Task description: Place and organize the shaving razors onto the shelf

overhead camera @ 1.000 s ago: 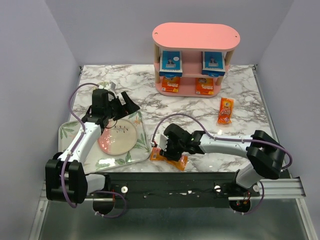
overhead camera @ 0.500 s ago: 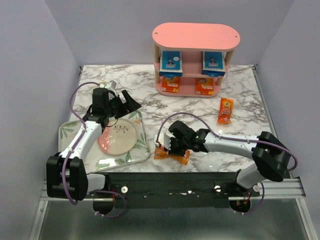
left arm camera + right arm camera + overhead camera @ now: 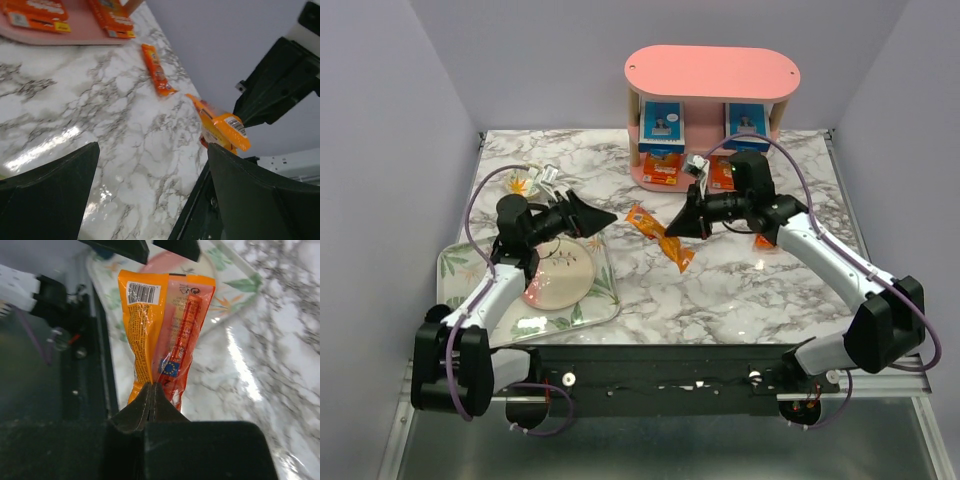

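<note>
Orange oblong razor packet (image 3: 160,325) pinched by its middle in closed right gripper (image 3: 150,392), above white marble tabletop (image 3: 750,290), at 7 o'clock from pink 3-tier oval shelf (image 3: 712,72). Left gripper (image 3: 152,147) gaping, empty. Carry level toward left gripper; let it close on packet before releasing.

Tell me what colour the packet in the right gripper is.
Bright orange packet, with a white barcode label; clearest in the right wrist view.

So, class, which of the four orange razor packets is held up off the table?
The packet pinched in the right gripper, hanging in the air. Two others sit on the shelf's bottom board; the fourth lies on the marble table.
</note>
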Robot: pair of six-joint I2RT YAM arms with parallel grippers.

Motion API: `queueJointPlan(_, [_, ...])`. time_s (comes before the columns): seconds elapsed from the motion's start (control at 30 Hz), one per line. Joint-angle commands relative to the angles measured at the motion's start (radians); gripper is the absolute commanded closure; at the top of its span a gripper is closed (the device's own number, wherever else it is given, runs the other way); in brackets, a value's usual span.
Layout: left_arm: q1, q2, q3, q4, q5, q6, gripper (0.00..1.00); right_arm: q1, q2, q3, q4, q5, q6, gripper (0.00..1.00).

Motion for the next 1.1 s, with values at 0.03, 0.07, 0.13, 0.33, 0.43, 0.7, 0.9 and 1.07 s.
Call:
queueJointPlan(0.03, [-0.069,0.119,0.053,0.428,0.231,-0.198,0.02,-0.034,-0.006,-0.089,0.368,-0.421,0.467,0.97])
queueJointPlan(0.07, [-0.088,0.14,0.059,0.436,0.233,-0.2,0.02,-0.037,-0.003,-0.095,0.413,-0.449,0.562,0.94])
queueJointPlan(0.13, [-0.135,0.158,0.065,0.473,0.24,-0.203,0.02,-0.046,0.012,-0.086,0.502,-0.504,0.63,0.94])
queueJointPlan(0.33, [-0.209,0.188,0.058,0.498,0.285,-0.172,0.03,-0.112,0.06,-0.067,0.711,-0.608,0.834,0.97])
queueJointPlan(0.43, [-0.215,0.183,0.055,0.496,0.279,-0.166,0.03,-0.137,0.066,-0.076,0.722,-0.604,0.85,0.96])
queueJointPlan(0.7, [-0.221,0.209,0.18,0.498,0.26,-0.159,0.02,-0.14,0.045,-0.17,0.653,-0.57,0.828,0.95])
queueJointPlan(0.9, [-0.26,0.183,0.254,0.454,0.429,0.085,0.12,-0.141,0.028,-0.199,0.636,-0.573,0.845,0.94])
queueJointPlan(1.07, [-0.287,0.182,0.273,0.424,0.512,0.182,0.29,-0.14,0.025,-0.196,0.593,-0.572,0.819,0.94])
